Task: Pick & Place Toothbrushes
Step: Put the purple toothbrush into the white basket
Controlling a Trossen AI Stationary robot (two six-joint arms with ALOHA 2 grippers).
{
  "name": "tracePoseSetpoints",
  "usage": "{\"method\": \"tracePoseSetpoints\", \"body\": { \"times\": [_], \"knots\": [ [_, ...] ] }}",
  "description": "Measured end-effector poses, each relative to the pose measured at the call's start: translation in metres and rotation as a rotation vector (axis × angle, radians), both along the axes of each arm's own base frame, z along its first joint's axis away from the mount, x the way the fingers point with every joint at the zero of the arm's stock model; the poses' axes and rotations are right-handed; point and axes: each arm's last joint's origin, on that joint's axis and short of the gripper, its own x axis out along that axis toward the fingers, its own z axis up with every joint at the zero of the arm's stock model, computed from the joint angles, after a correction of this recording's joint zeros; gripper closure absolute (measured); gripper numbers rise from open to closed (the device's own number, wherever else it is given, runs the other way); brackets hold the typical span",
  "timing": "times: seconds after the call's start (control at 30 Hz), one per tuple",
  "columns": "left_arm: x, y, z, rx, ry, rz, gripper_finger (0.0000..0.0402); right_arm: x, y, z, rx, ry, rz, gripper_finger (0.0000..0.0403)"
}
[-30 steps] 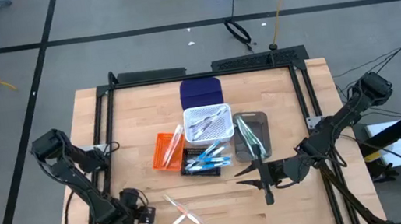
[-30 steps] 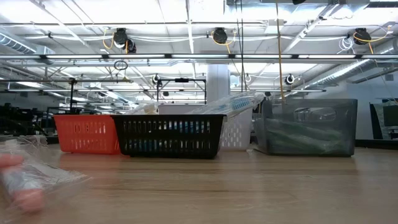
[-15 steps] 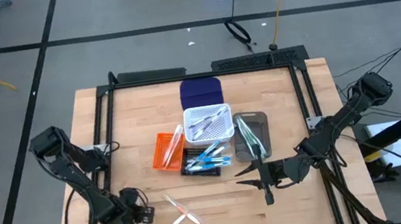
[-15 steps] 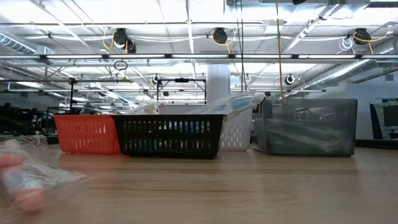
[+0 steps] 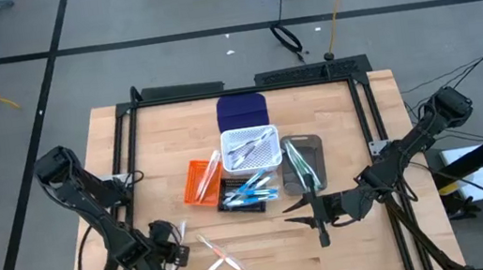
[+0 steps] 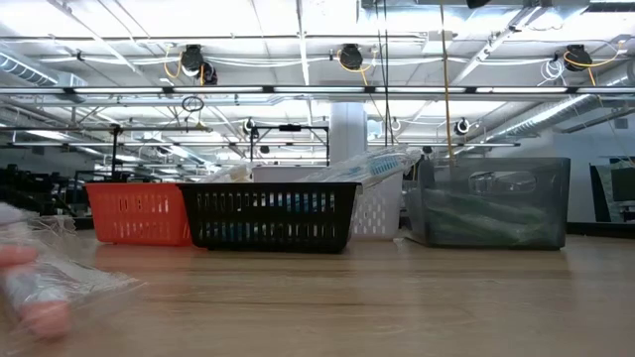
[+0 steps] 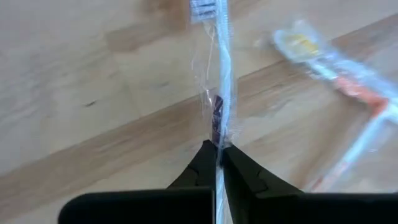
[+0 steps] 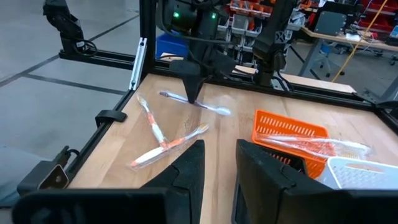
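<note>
My left gripper [image 5: 173,242] stands near the table's front left, pointing down and shut on a toothbrush [image 7: 222,81] in a clear wrapper. In the right wrist view that toothbrush [image 8: 208,107] lies about level under the fingers. Two more wrapped toothbrushes [image 5: 213,257], with orange-pink accents, lie crossed flat on the table just to its right. Further toothbrushes fill the bins at the table's middle. My right gripper [image 5: 301,208] waits open, well above the table, near the grey bin, with nothing between its fingers. My left gripper pinches the wrapped toothbrush between its two fingertips at a dark patch partway along the handle [image 7: 217,127]. The fingers come from above, pointing down, and lie across the handle. The toothbrush stays about level; whether it is clear of the table I cannot tell.
Several bins cluster at the table's middle: orange [image 5: 199,181], black [image 5: 248,195], white [image 5: 251,148], grey [image 5: 304,164] and a dark blue one [image 5: 242,111] behind. A black frame [image 5: 129,141] rims the table. Bare wood lies left of the bins.
My left gripper has shifted a little toward the table's far edge and right, and the wrapped toothbrush now shows beside its fingers on the far side. The two crossed toothbrushes and the bins have stayed where they were.
</note>
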Motion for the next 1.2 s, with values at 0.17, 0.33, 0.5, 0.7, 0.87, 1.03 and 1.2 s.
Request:
{"method": "tracePoseSetpoints", "body": {
  "times": [0.17, 0.33, 0.5, 0.7, 0.87, 1.03, 1.2],
  "knots": [
    [0.003, 0.000, 0.010, 0.018, -0.128, -0.051, 0.0397, 0.000, 0.000, 0.000, 0.025, 0.003, -0.005, 0.0316],
    [0.014, -0.005, 0.027, 0.074, -0.383, -0.171, 0.0398, 0.002, 0.002, -0.004, 0.036, 0.008, -0.009, 0.0316],
    [0.033, -0.009, 0.046, 0.218, -0.640, -0.339, 0.0399, 0.013, 0.001, -0.009, 0.056, -0.031, -0.027, 0.0316],
    [0.064, 0.000, 0.066, 0.436, -0.839, -0.495, 0.0396, 0.032, -0.004, -0.012, 0.137, -0.105, 0.026, 0.0316],
    [0.083, 0.014, 0.077, 0.605, -0.915, -0.556, 0.0394, 0.044, -0.014, -0.010, 0.200, -0.166, 0.076, 0.0316],
    [0.097, 0.029, 0.081, 0.713, -0.913, -0.561, 0.0398, 0.050, -0.027, -0.006, 0.221, -0.206, 0.082, 0.0315],
    [0.107, 0.043, 0.083, 0.778, -0.902, -0.540, 0.0389, 0.056, -0.040, -0.004, 0.228, -0.224, 0.082, 0.0294]
  ]
}}
